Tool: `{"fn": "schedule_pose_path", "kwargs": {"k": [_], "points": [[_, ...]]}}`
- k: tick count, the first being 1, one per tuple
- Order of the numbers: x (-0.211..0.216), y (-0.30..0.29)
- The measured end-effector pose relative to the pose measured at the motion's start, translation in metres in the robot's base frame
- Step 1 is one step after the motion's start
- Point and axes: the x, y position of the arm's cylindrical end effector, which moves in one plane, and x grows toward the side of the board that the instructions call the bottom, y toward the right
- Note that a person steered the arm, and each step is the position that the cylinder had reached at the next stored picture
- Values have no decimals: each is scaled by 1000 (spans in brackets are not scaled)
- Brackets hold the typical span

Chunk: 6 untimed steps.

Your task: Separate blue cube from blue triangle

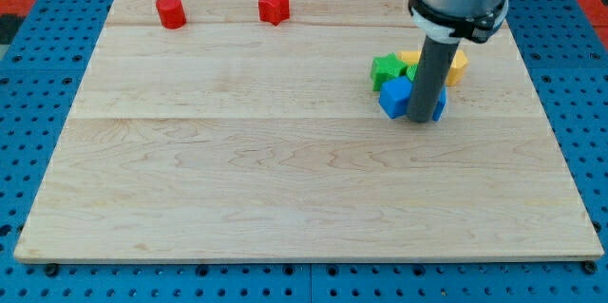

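Observation:
My tip (pixel 421 119) rests on the board at the lower edge of the block cluster at the view's right. It stands between the blue cube (pixel 393 98), just to its left, and the blue triangle (pixel 441 103), whose edge shows to its right behind the rod. The rod hides most of the blue triangle and the gap between the two blue blocks, so I cannot tell if they touch.
A green block (pixel 385 68) sits just above the blue cube. Two yellow blocks (pixel 410 57) (pixel 458 64) lie behind the rod. A red cylinder (pixel 171 10) and a red star (pixel 274 6) stand near the top edge of the wooden board (pixel 237 170).

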Motion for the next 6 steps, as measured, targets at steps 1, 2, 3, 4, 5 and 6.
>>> {"fn": "schedule_pose_path", "kwargs": {"k": [1, 2, 3, 4, 5, 6], "points": [[-28, 8], [-41, 8], [-41, -10], [-41, -17], [-50, -11], [-72, -13]]}}
